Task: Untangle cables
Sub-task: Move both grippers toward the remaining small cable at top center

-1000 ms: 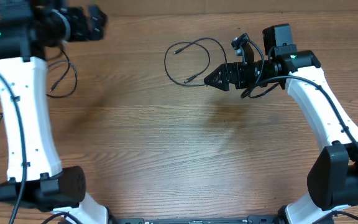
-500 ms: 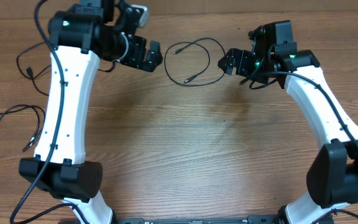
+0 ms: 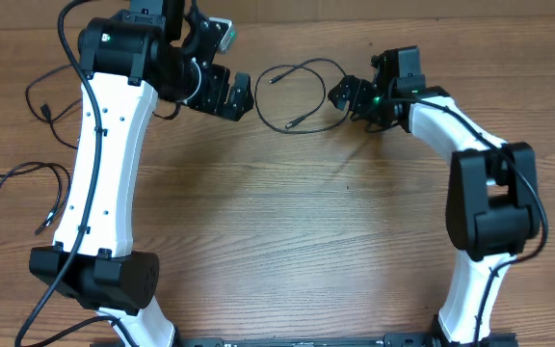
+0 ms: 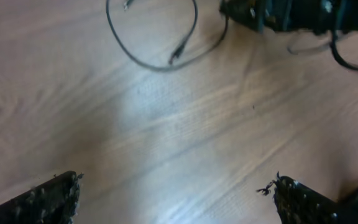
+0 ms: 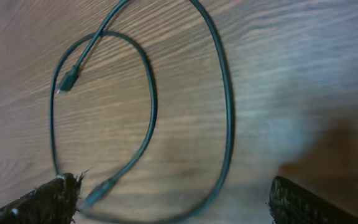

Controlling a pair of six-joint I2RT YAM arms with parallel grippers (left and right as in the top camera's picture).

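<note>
Table (image 3: 287,241) is brown wood-grain plank with soft glare; you get no room beyond it. One cable (image 5: 227,118), a thin round black cord with small plug ends, lies flat in a loose self-crossing loop at far centre, between the two grippers. Left gripper (image 3: 240,96) sits just left of the loop, fingers spread wide, holding nothing. Right gripper (image 3: 343,93) sits just right of it, also wide apart and empty. Second cable (image 3: 45,113) is far left, third cable (image 3: 42,227) at the left edge; both are partly behind the white left arm (image 3: 94,173), the third cut off by the frame. Left wrist view is blurred. You can't tell whether the right fingers touch the cord.
</note>
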